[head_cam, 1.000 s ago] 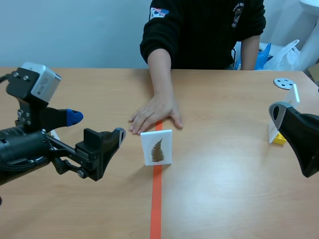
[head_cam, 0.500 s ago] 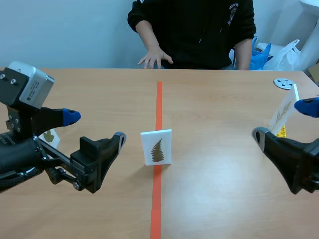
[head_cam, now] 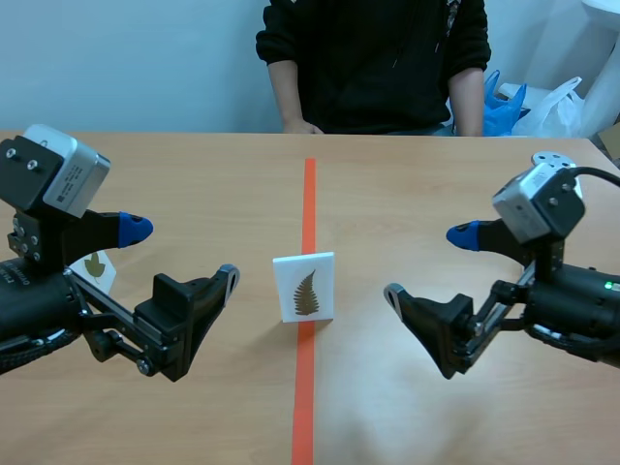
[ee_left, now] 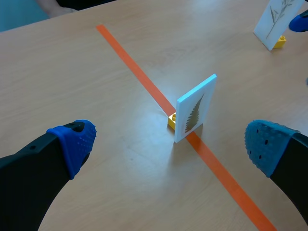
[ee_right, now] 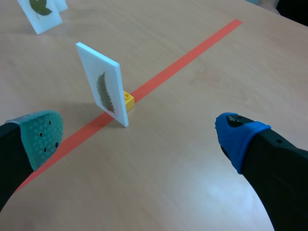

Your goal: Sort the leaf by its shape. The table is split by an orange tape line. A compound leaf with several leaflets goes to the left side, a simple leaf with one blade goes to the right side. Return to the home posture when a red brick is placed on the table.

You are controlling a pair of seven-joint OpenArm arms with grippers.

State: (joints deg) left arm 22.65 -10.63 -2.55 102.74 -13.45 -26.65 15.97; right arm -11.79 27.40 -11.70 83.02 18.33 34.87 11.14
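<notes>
With left gripper [head_cam: 182, 252] and right gripper [head_cam: 427, 265] both spread and empty, the left should pinch the upright fern card [head_cam: 304, 286] squarely, without tipping it.

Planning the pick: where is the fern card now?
In the scene view the fern card stands upright on the orange tape line, mid-table, between the left claw and right claw, touching neither.

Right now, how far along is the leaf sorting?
Looks done: a left-side card and a right-side card stand away from the tape line. In hand: nothing; the left tool and right tool are open, flanking the fern card on the line. Left: move that many-leaflet fern to the left side. No red brick shows, so no return home yet.
</notes>
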